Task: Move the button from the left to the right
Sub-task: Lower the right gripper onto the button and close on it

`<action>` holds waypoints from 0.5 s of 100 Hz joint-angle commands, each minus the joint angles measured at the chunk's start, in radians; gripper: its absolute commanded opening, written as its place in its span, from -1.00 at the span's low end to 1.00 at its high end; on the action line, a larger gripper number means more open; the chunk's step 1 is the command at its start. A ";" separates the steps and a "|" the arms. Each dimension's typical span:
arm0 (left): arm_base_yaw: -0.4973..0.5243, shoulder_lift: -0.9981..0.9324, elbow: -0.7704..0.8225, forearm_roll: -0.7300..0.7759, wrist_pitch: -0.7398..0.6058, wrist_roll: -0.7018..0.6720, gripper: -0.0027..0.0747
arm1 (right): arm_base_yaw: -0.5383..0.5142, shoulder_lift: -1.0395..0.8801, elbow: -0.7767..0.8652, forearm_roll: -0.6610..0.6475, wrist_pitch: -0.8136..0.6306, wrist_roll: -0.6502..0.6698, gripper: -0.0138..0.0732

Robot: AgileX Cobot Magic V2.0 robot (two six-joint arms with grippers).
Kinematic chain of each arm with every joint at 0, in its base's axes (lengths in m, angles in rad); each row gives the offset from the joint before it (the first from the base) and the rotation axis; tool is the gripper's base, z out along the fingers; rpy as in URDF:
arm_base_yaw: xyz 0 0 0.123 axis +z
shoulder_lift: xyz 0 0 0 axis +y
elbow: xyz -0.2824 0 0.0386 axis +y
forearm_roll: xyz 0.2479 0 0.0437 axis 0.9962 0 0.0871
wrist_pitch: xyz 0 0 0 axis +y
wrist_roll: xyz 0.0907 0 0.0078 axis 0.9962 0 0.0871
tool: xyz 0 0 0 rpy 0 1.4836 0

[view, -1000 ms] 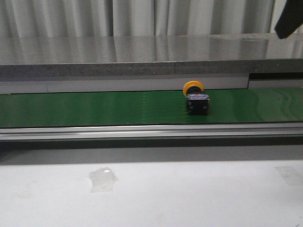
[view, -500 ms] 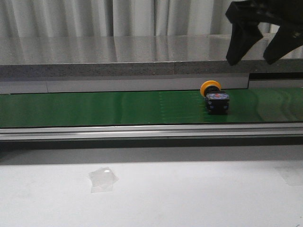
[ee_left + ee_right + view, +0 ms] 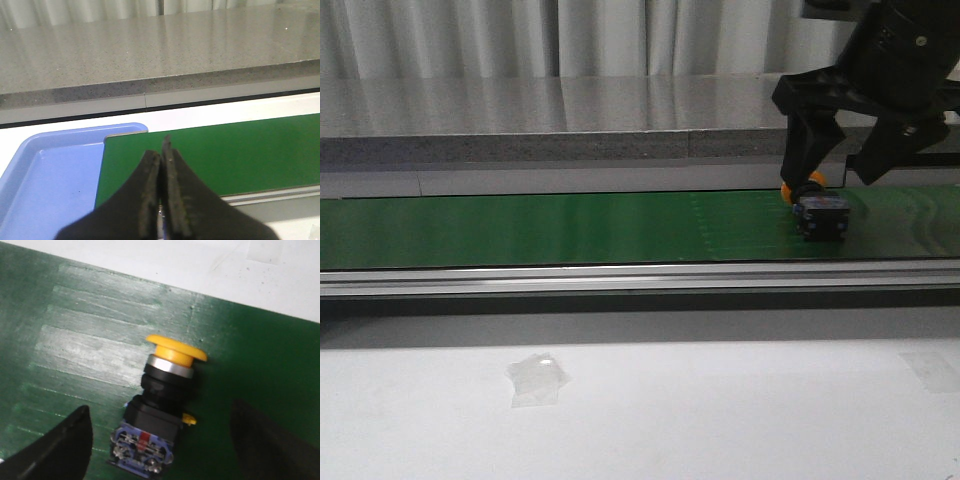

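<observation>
Front view: the button (image 3: 819,210) lies on its side on the green conveyor belt (image 3: 570,228), out toward 3 o'clock, with its yellow-orange head pointing away from the camera and its black body with blue and red marks facing the viewer. The right gripper (image 3: 834,170) hangs directly over it, fingers spread wide, one finger (image 3: 804,140) at about 10 o'clock of the button and partly covering the yellow head, the other at about 2 o'clock; neither visibly presses on the body.

In the right wrist view the button (image 3: 161,407) sits between the two dark fingertips (image 3: 62,447), with green belt showing on both sides of it (a clear gap each way). A metal ring sits under the yellow cap, and the blue terminal block has a red mark; no lettering on it is readable.

In the left wrist view the left gripper (image 3: 161,165) has its fingers pressed together with nothing between them, above the belt's end beside a light blue tray (image 3: 47,172). A scrap of clear tape (image 3: 537,379) lies on the white table (image 3: 720,410) at about 7 o'clock in the front view.
</observation>
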 commanded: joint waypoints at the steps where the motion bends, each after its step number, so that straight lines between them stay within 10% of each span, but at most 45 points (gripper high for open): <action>1: -0.004 0.004 -0.027 -0.014 -0.085 -0.003 -0.98 | 0.003 -0.044 -0.034 0.010 -0.049 -0.009 0.62; 50: -0.004 0.004 -0.027 -0.014 -0.085 -0.003 -0.98 | 0.003 0.038 -0.034 -0.045 0.032 -0.008 0.56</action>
